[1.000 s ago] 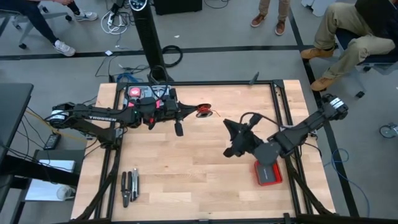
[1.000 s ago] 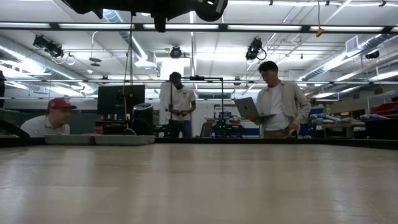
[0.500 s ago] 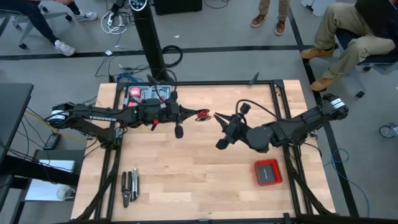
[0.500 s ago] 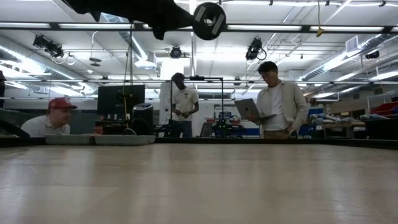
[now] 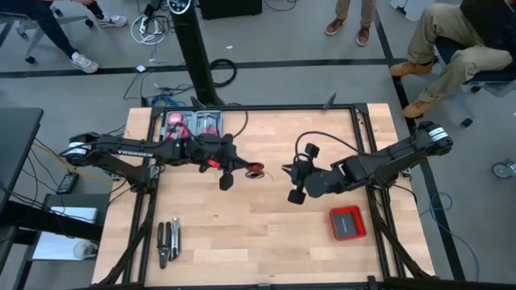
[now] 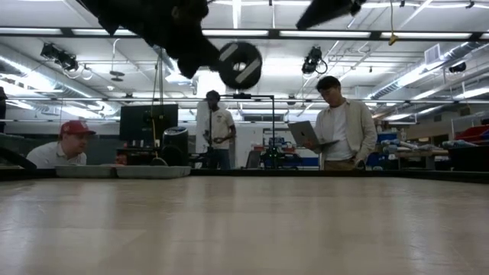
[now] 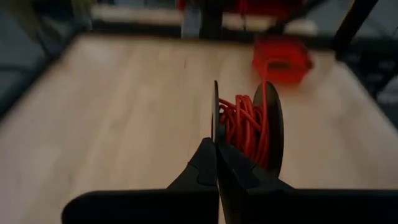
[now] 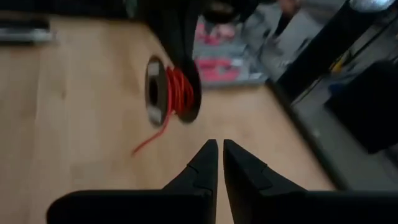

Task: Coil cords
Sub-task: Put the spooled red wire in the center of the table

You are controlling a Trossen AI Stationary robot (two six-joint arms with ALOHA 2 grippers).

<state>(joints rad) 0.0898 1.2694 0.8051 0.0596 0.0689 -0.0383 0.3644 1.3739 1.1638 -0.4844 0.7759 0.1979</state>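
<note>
The cord is a thin red wire wound on a small black spool [image 5: 255, 170], which hangs in the air over the middle of the table, also seen in the low view [image 6: 239, 65]. A short loose tail of the wire [image 8: 149, 140] dangles from the coil. My left gripper [image 5: 242, 167] reaches in from the table's left and is shut on the spool. My right gripper [image 5: 287, 171] faces the spool from the table's right, a short way off. Its fingers [image 8: 205, 163] stand almost together with nothing between them. My left gripper pinches one thin black flange of the spool [image 7: 216, 124] at its rim between its two fingertips. The fingers come from the table's left, slanting a little downward. The spool is lifted clear of the table, its flanges on edge and the red coil [image 7: 244, 127] beside the fingers.
A flat red box [image 5: 347, 222] lies on the table at the near right. Dark hand tools [image 5: 168, 242] lie at the near left. A tray with red and pink items [image 5: 193, 123] sits at the far left. People stand and sit beyond the far edge.
My left gripper has sunk and tipped downward, carrying the spool lower and a little toward the table's near edge. My right gripper has sunk, rolling its wrist, and now points at the spool.
</note>
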